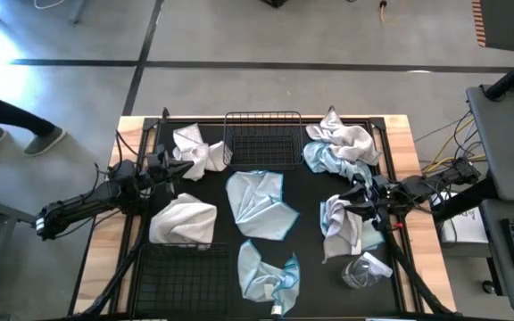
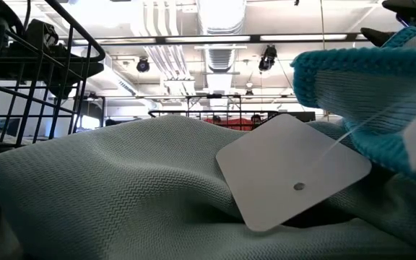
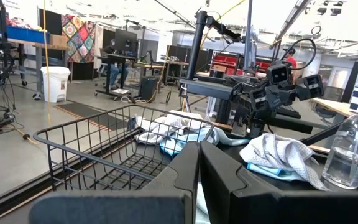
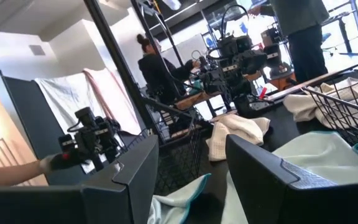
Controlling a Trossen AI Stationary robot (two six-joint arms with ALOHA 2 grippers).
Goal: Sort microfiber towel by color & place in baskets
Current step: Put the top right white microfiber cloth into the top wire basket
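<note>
Microfiber towels are all loose on the black mat, none in a basket yet. Left gripper: fingers nearly together, nothing between them, hovering beside the white towel at the far left, next to the far basket. Right gripper: fingers narrowly apart, empty, low over the pale towel on the right side.

Other cloths: white one at the rim of the near basket, light blue one mid-mat, another blue at the near edge, mixed white/blue heap far right. Clear plastic bottle near right.

Step, as I read it: sorting hasn't started; both arms are lining up a first pick. Next move calls for opening wider, dropping onto a fold, pinching one layer only, then carrying it to the basket for that colour. Risk: the far-right heap may lift as a clump.

Wooden surface under the mat. Beyond: open workshop floor, desks, other rigs, people at benches; a person's legs at the left in the high view
</note>
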